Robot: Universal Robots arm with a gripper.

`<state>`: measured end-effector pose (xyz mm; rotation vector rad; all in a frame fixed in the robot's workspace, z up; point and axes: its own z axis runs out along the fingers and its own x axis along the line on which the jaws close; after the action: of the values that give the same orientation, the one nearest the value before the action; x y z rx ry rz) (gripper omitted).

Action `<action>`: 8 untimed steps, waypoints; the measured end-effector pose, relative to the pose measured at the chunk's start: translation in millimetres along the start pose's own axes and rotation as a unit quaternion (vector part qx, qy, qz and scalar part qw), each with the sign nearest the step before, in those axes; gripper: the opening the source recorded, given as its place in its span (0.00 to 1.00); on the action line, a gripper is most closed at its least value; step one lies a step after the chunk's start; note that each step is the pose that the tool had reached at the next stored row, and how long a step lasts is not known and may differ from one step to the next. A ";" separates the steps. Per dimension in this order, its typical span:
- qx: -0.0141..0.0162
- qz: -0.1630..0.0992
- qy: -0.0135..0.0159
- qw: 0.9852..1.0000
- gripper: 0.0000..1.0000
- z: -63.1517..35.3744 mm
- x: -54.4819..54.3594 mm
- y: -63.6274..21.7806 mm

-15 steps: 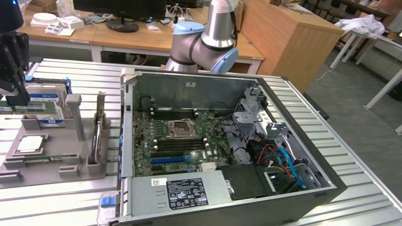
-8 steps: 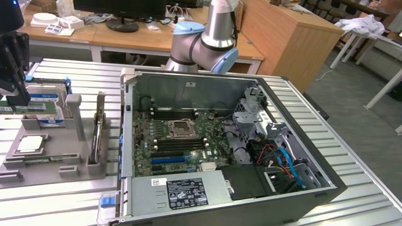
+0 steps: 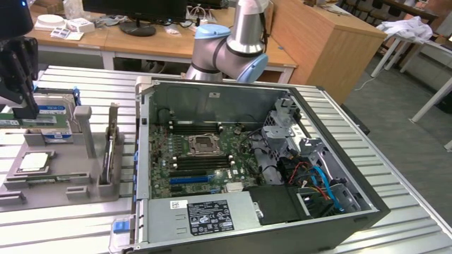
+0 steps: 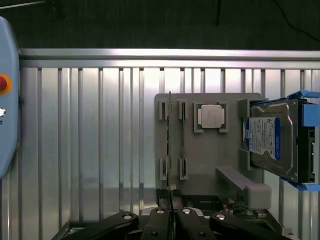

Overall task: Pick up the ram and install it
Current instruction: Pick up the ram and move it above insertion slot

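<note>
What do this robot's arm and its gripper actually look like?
The arm is a smooth silver tube with rounded grey joints capped in pale blue. The gripper is black, with jointed linkage bars fastened by shiny round pins.

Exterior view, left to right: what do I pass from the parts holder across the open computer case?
Processor chip → ram, standing on edge in the grey holder → CPU socket on the motherboard → blue and orange cables.
</note>
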<state>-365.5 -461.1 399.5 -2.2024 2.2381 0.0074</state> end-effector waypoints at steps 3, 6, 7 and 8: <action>0.000 0.000 0.000 1.000 0.12 0.0 -0.1 -2.4; 0.000 0.000 0.000 1.000 0.12 -0.1 -0.1 -4.4; 0.000 0.000 0.000 1.000 0.12 0.0 -0.1 -5.0; 0.000 0.000 0.000 1.000 0.12 0.0 -0.1 -5.5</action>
<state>-360.1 -461.0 399.5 -2.2024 2.2381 0.0074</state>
